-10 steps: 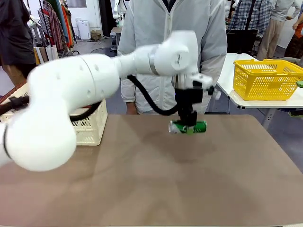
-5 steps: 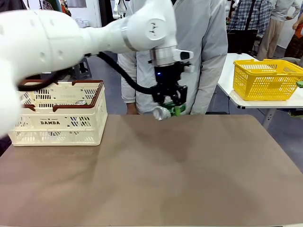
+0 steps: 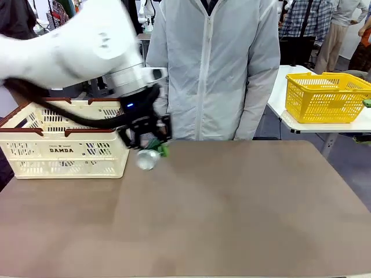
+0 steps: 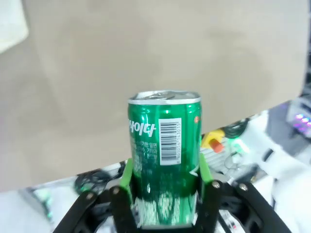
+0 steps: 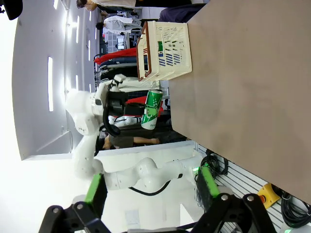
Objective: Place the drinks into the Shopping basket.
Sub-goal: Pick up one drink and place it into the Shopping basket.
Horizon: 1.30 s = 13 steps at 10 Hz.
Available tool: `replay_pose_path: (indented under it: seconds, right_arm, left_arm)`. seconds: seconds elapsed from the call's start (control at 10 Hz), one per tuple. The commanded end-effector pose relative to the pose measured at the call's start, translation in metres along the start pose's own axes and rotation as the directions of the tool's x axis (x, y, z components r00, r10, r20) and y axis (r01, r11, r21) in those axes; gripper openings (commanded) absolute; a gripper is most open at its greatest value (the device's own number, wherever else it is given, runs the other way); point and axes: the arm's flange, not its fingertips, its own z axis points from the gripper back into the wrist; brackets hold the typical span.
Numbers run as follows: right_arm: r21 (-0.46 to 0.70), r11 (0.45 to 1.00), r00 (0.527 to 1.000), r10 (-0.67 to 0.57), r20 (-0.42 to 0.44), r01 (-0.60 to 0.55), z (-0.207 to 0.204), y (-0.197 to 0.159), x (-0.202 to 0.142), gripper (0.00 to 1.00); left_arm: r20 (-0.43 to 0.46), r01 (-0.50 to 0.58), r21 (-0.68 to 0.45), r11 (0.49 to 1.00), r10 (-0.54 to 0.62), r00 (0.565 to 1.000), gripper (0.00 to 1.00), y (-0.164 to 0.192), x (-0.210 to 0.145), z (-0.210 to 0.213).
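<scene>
My left gripper (image 3: 149, 146) is shut on a green drink can (image 3: 148, 157) with white lettering, held lying over with its silver top toward the front camera. It hangs well above the table, right beside the right end of the Shopping basket (image 3: 64, 152), a cream slotted crate with a brown rim. In the left wrist view the can (image 4: 164, 141) sits between the green pads (image 4: 127, 172). My right gripper (image 5: 149, 183) is open with nothing in it, far from the basket (image 5: 167, 51) and the held can (image 5: 152, 109). A green patch, likely another can (image 5: 159, 47), shows inside the basket.
A person in a light grey jacket (image 3: 214, 63) stands at the table's far edge. A yellow mesh basket (image 3: 327, 97) rests on a white side table at the right. The brown tabletop (image 3: 232, 208) stretches bare in the middle and right.
My left arm has swung from the middle of the far side to the left with the green can, ending beside the Shopping basket. The can's silver top has turned toward the camera.
</scene>
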Motion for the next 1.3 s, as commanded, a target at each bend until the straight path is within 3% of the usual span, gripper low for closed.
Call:
replay_pose_path:
  seconds: [0.0, 0.1, 0.2, 0.7, 0.8, 1.0, 1.1, 1.2]
  right_arm:
    - [-0.004, 1.0, 1.0, -0.015, -0.009, 0.015, 0.001, 0.004, -0.001, 1.0]
    - [-0.004, 1.0, 1.0, -0.015, -0.009, 0.015, 0.001, 0.004, -0.001, 1.0]
    - [-0.004, 1.0, 1.0, -0.015, -0.009, 0.015, 0.001, 0.004, -0.001, 1.0]
    - [-0.004, 1.0, 1.0, -0.015, -0.009, 0.015, 0.001, 0.004, -0.001, 1.0]
    - [-0.004, 1.0, 1.0, -0.015, -0.009, 0.015, 0.001, 0.004, -0.001, 1.0]
    - [-0.004, 1.0, 1.0, -0.015, -0.009, 0.015, 0.001, 0.004, -0.001, 1.0]
    - [-0.004, 1.0, 1.0, -0.015, -0.009, 0.015, 0.001, 0.004, -0.001, 1.0]
    - [-0.004, 1.0, 1.0, -0.015, -0.009, 0.015, 0.001, 0.004, -0.001, 1.0]
  left_arm:
    - [0.079, 0.081, -0.025, 0.996, -0.079, 0.994, 0.0, 0.04, -0.022, -0.021]
    - [0.054, 0.206, 0.043, 0.978, -0.208, 0.977, 0.0, 0.031, 0.0, -0.024]
    - [0.037, 0.008, -0.014, 1.0, -0.008, 0.999, 0.0, 0.032, -0.015, -0.006]
    - [0.04, 0.026, -0.002, 1.0, -0.026, 0.999, 0.0, 0.037, -0.017, -0.013]
    - [0.072, 0.029, -0.017, 0.999, -0.027, 0.997, 0.0, 0.044, 0.006, 0.006]
    - [0.185, -0.01, -0.106, 0.994, 0.029, 0.982, 0.0, 0.098, 0.046, 0.08]
    - [0.194, 0.017, -0.185, 0.983, 0.02, 0.981, 0.0, 0.124, 0.058, 0.117]
    - [0.251, 0.005, -0.19, 0.982, 0.044, 0.967, 0.0, 0.151, 0.067, 0.147]
